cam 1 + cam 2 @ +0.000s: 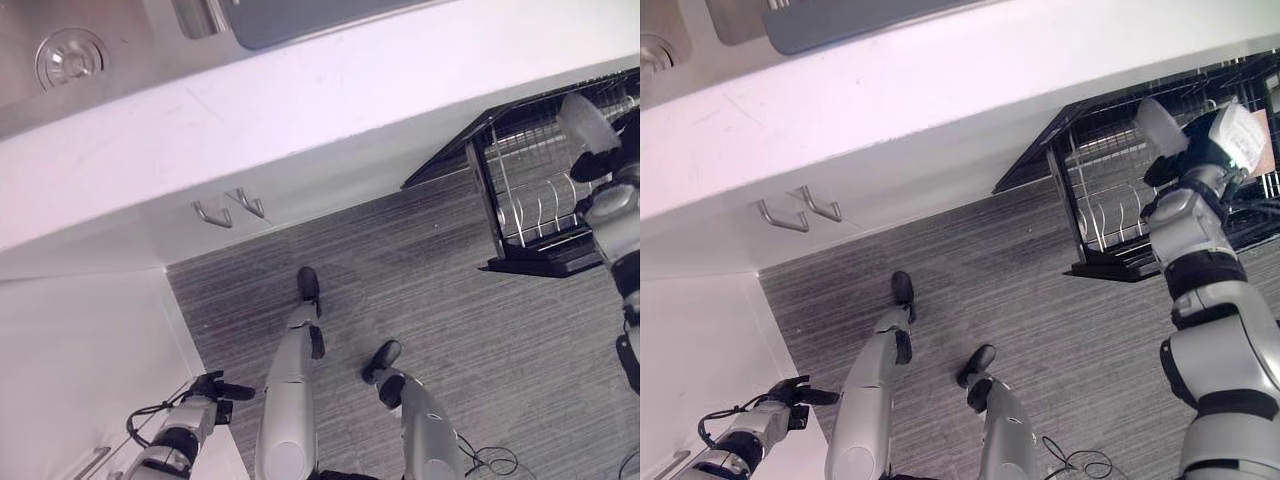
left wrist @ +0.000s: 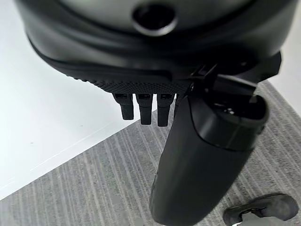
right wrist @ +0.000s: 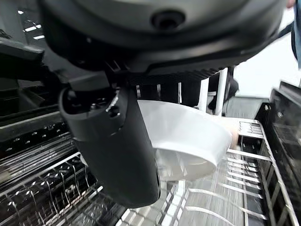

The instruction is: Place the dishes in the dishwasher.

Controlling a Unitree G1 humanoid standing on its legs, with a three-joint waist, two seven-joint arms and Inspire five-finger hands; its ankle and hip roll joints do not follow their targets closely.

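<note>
My right hand [image 1: 1196, 160] is raised over the open dishwasher's wire rack [image 1: 1110, 215] and is shut on a white bowl [image 1: 1159, 124]. In the right wrist view the bowl [image 3: 188, 136] hangs tilted above the rack's tines [image 3: 211, 197]. The thumb [image 3: 117, 150] lies across its near side and the fingers are curled behind its rim. My left hand [image 1: 215, 388] hangs low by the white cabinet and holds nothing. In its wrist view the fingers [image 2: 143, 108] are extended and the thumb [image 2: 202, 160] stands out over the grey floor.
A white counter [image 1: 300, 100] with a steel sink [image 1: 70, 55] runs across the top. Two cabinet handles [image 1: 230, 210] sit below it. The dishwasher's black door edge [image 1: 1035, 160] juts out on the right. What looks like a person's hand [image 3: 233, 135] shows just past the bowl.
</note>
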